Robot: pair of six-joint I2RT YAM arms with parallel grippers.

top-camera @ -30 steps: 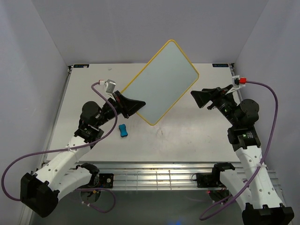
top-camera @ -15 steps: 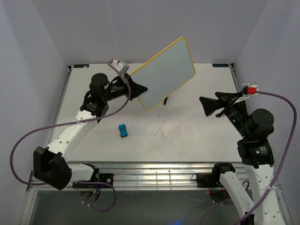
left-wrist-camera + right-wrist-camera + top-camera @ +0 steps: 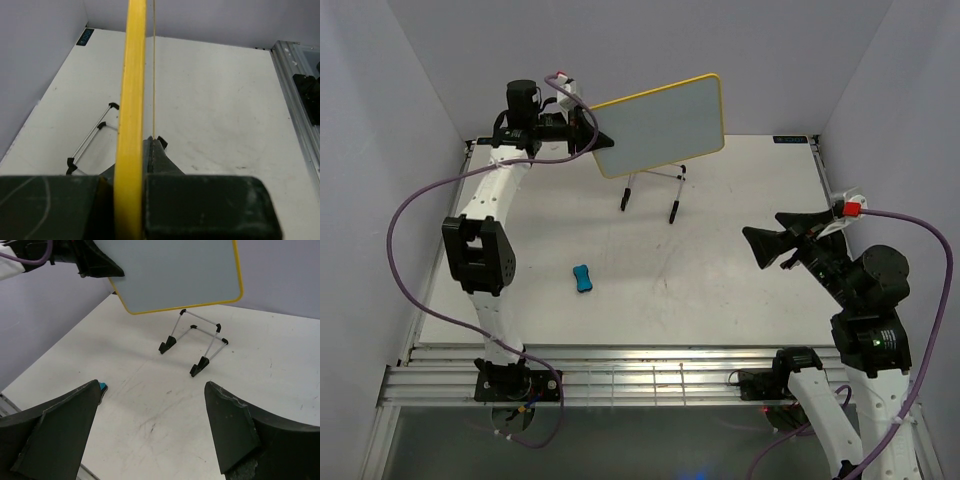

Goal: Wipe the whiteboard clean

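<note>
Whiteboard: was held above stand, far edge.
Left gripper: was clamped on its frame.
Right gripper: was spread wide.

Showing now: one whiteboard, one wire stand, one blue eraser, two tools: left tool, right tool.

table: white | wire stand (black feet) at rear | blue eraser nearer
</note>
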